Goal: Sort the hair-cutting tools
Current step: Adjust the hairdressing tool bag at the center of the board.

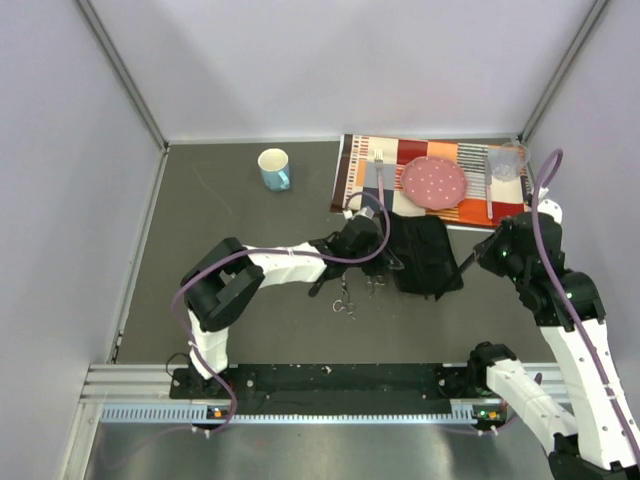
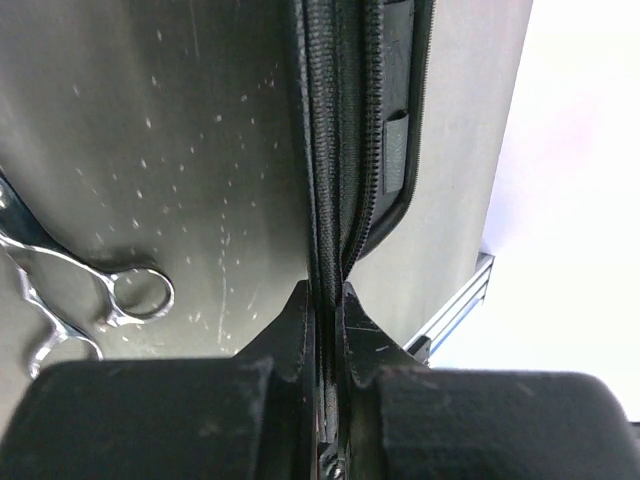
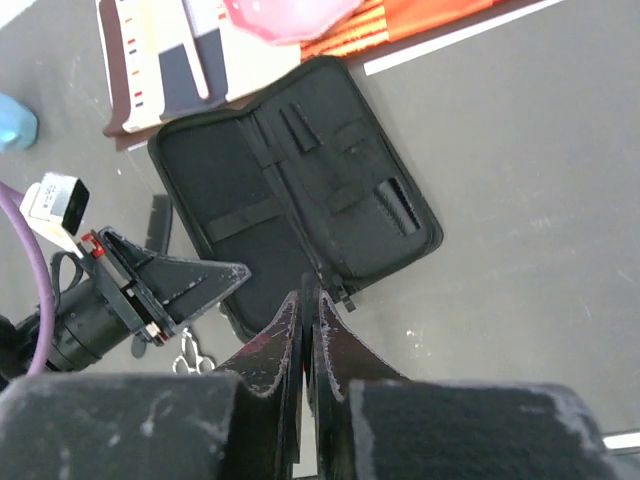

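Observation:
The black zip case [image 1: 425,255] lies open on the table, its empty inside showing in the right wrist view [image 3: 300,190]. My left gripper [image 1: 388,258] is shut on the case's left zip edge [image 2: 335,200]. Two silver scissors [image 1: 343,303] [image 1: 375,283] lie just left of the case; one shows beside the left fingers [image 2: 100,300] and near the case's corner [image 3: 190,352]. My right gripper [image 1: 488,252] hovers at the case's right side, shut on a thin black comb [image 1: 468,264] that pokes out between its fingertips [image 3: 311,285]. A flat black strip [image 3: 158,222] lies by the case's left edge.
A striped placemat [image 1: 350,180] at the back right carries a pink plate [image 1: 433,181], a fork [image 1: 380,175], a clear glass [image 1: 503,162] and another utensil [image 1: 488,192]. A blue-and-white mug [image 1: 274,168] stands at the back left. Grey walls enclose the table.

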